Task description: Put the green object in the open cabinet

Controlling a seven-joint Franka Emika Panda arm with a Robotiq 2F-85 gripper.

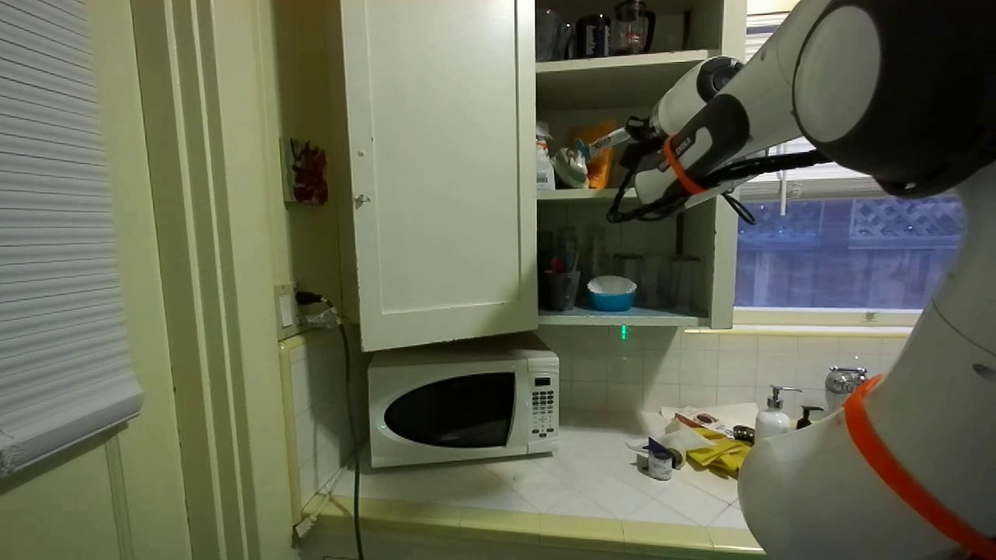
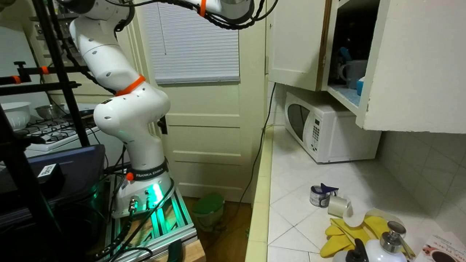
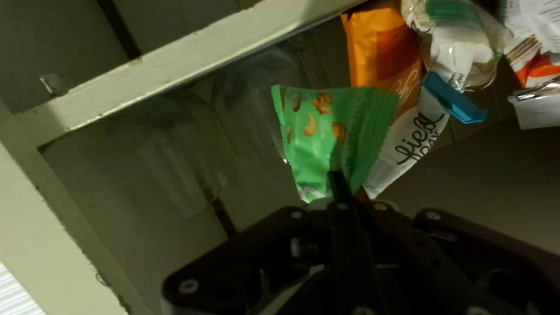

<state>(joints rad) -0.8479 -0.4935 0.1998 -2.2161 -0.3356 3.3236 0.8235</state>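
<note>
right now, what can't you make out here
Green packet, lower part: wrist view, behind the tool.
Open cabinet, one side: in an exterior view, behind its door.
Dark container, lettering: in an exterior view, too small.
Arm, far end: in an exterior view, cut off by top edge.

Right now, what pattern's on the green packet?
The packet has brown nut prints, best in the wrist view.

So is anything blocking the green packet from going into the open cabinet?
Possibly: in the wrist view, an orange bag and white bag sit behind the green packet the claw grips, with faint glassy shapes to its left. The cabinet itself stands open.
</note>
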